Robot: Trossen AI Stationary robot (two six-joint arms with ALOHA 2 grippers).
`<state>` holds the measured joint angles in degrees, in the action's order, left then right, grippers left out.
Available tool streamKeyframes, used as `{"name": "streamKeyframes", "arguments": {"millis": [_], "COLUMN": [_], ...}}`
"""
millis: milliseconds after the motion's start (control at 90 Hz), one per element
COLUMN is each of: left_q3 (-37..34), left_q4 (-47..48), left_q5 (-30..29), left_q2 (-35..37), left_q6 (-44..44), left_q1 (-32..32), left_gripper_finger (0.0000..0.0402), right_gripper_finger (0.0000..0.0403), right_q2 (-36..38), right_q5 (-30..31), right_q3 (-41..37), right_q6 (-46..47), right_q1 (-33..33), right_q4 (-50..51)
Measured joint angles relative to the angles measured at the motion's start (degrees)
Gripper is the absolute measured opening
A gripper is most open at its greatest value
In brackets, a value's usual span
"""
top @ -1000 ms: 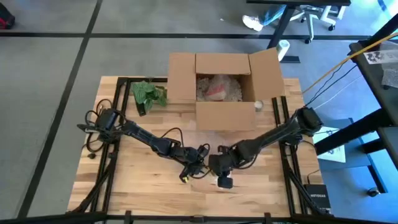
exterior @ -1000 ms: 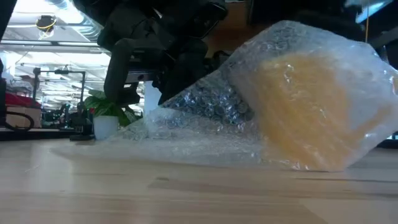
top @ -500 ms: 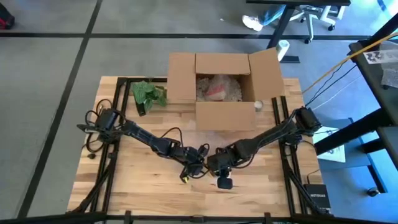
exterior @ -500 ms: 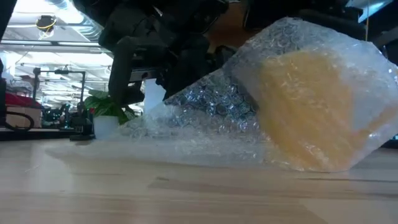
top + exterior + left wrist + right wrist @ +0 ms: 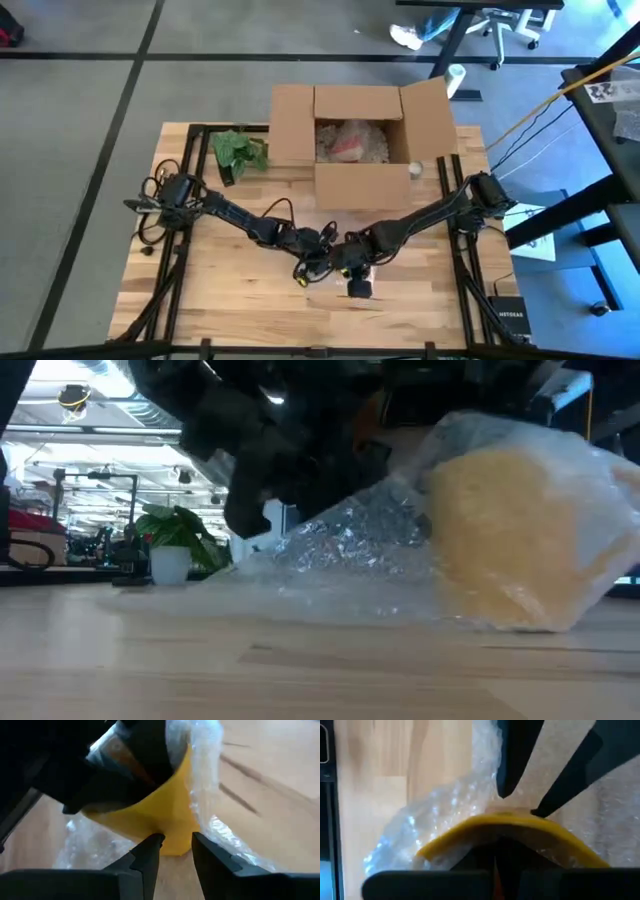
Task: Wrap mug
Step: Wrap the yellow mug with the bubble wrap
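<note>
A yellow mug (image 5: 510, 540) lies tilted in a sheet of bubble wrap (image 5: 350, 540) near the table's middle front. The wrap covers its near side and trails over the wood toward the left. My right gripper (image 5: 347, 263) reaches into the mug. My left gripper (image 5: 317, 262) is open right beside it. In the left wrist view its fingertips (image 5: 175, 842) stand close against the mug's yellow wall (image 5: 167, 820), with wrap (image 5: 205, 765) on either side. My right gripper has both fingers inside the mug's mouth (image 5: 147, 750). The mug is tilted, its lower side down on the wrap and table (image 5: 520, 625). My left gripper's fingertips are at the mug's wall; whether they touch it I cannot tell.
An open cardboard box (image 5: 360, 150) with packing fill stands at the far middle of the table. A small potted plant (image 5: 238, 152) sits at the far left. Bare wood lies along the near edge (image 5: 250, 310).
My left gripper has moved toward the table's right and up against the mug. Both grippers and the mug have shifted a little toward the far edge. The wrapped mug has sunk slightly, and the wrap's loose part on its left has bunched in closer.
</note>
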<state>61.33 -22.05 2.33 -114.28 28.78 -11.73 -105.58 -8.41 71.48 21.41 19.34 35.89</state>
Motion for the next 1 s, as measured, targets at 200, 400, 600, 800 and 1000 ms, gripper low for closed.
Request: {"name": "streamKeyframes", "arguments": {"millis": [200, 400, 600, 800, 1000], "left_q3": [0.0, 0.0, 0.0, 0.0, 0.0], "left_q4": [2.3, 2.2, 2.6, 2.8, 2.9], "left_q5": [-0.7, -0.2, -0.2, 0.0, 0.0], "left_q2": [-1.9, -1.7, -1.7, -1.7, -1.7], "left_q6": [-1.4, -1.7, -1.8, -1.8, -1.8], "left_q1": [1.0, 0.7, 0.4, 0.4, 0.4], "left_gripper_finger": [0.0100, 0.0100, 0.0100, 0.0100, 0.0100], "right_gripper_finger": [0.0000, 0.0000, 0.0000, 0.0000, 0.0000], "right_q2": [1.4, 2.4, 2.7, 2.7, 2.8], "right_q5": [1.3, 2.9, 5.3, 9.6, 12.7], "right_q3": [0.3, 2.8, 7.6, 11.4, 11.6], "right_q6": [0.2, 0.5, 0.4, 1.4, 2.3], "right_q1": [0.1, 0.1, 1.0, 3.1, 3.1], "right_q4": [0.9, 5.5, 11.7, 19.9, 22.8]}}
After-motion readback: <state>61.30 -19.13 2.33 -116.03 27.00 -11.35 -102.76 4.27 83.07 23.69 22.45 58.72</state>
